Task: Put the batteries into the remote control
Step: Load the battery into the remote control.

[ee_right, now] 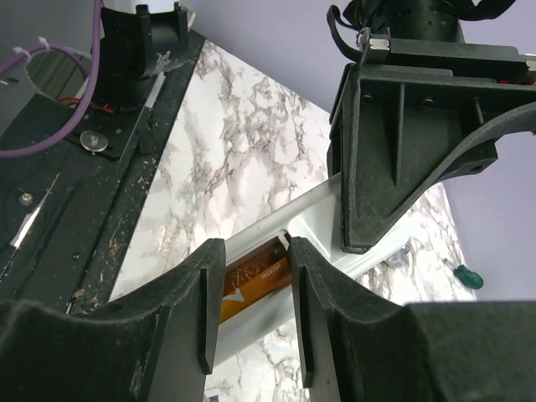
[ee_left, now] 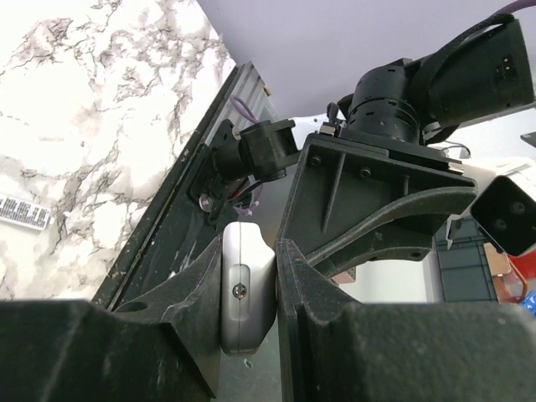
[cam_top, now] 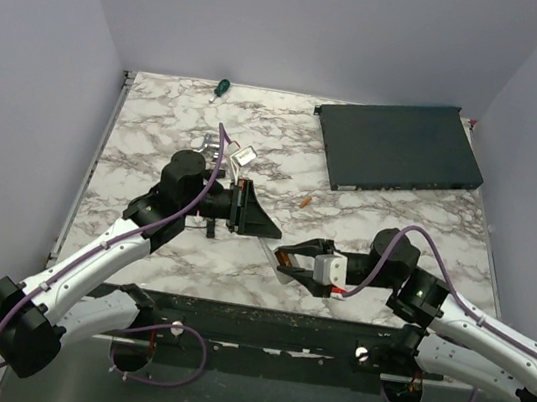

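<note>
Bimanual battery loading, seen from overhead and from both wrists. The left gripper (ee_left: 249,251) is clamped shut on one end of the remote control (ee_left: 244,301). Both fingers press against the white casing, and a small screw head shows between them. The remote is held clear of the marbled surface (cam_top: 159,124) and reaches out from the left gripper toward the right gripper (ee_right: 255,251), which faces it at close range.

In the right wrist view, an orange battery (ee_right: 251,285) sits in an opening in the remote's white body, directly between the right gripper's two fingers (ee_right: 205,310). These fingers stand partly apart, one on each side of the battery. Whether they press on it cannot be told from the pictures.

Just beyond the two grippers, a loose battery (cam_top: 306,201) lies flat on the surface, apart from both. Farther out, beyond the left gripper, lies a silver bracket (cam_top: 209,142). Farthest from the grippers, a dark flat box (cam_top: 398,148) lies beyond the right gripper toward the back wall. A green-handled screwdriver (cam_top: 220,86) lies at the far edge, beyond the left gripper.
</note>
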Available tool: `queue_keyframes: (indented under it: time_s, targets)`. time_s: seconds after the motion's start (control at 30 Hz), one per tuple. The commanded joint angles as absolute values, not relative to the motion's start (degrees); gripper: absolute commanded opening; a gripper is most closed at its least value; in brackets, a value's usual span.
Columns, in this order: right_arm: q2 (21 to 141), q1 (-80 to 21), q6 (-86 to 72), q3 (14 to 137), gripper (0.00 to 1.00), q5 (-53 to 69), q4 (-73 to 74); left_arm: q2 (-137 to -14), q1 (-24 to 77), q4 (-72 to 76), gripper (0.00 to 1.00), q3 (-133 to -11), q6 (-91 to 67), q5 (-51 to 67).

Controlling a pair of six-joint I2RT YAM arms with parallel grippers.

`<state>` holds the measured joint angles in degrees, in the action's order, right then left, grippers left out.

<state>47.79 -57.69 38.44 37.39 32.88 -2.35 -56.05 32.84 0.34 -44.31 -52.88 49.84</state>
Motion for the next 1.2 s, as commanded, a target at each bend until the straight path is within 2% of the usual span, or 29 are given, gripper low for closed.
queue_keyframes:
  time_s: [0.0, 1.17]
  targets:
    - [47.0, -57.8, 34.1, 33.5, 0.44, 32.9, 0.7, -54.1, 32.3, 7.2, 0.00, -45.9, -55.0, 52.1]
    - [46.1, -57.7, 31.4, 29.5, 0.49, 32.0, -15.0, -54.1, 32.4, 8.9, 0.00, -45.2, -56.3, 52.4]
